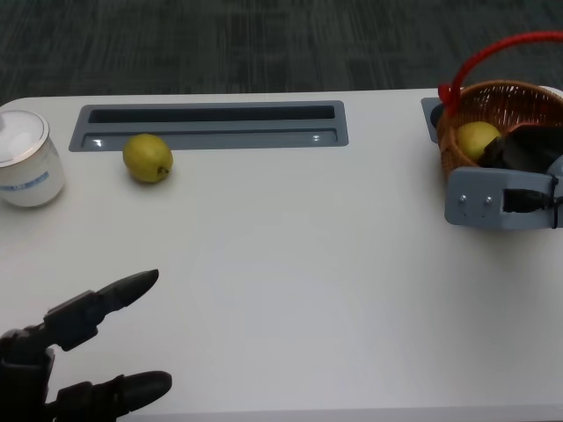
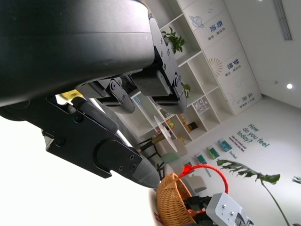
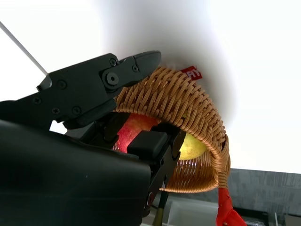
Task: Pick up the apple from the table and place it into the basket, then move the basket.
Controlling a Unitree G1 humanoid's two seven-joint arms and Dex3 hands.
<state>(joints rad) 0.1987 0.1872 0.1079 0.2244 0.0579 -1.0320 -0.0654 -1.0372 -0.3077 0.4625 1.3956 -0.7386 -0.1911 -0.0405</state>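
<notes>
One apple [image 3: 134, 129] sat inside one wicker basket [image 1: 508, 98] at the table's [image 1: 290, 264] far right edge, right hand [image 1: 528, 149] reaching into it.
Right hand's fingers [image 3: 155, 146] straddled the basket's wall, one outside and one inside; whether they gripped it, cannot tell. Left hand [image 1: 75, 352] hovered at the near left, fingers spread, holding nothing. One red handle [image 1: 493, 48] arched over the basket. One yellow-green fruit [image 1: 147, 157] and one white lidded jar [image 1: 25, 158] stood at the far left.
</notes>
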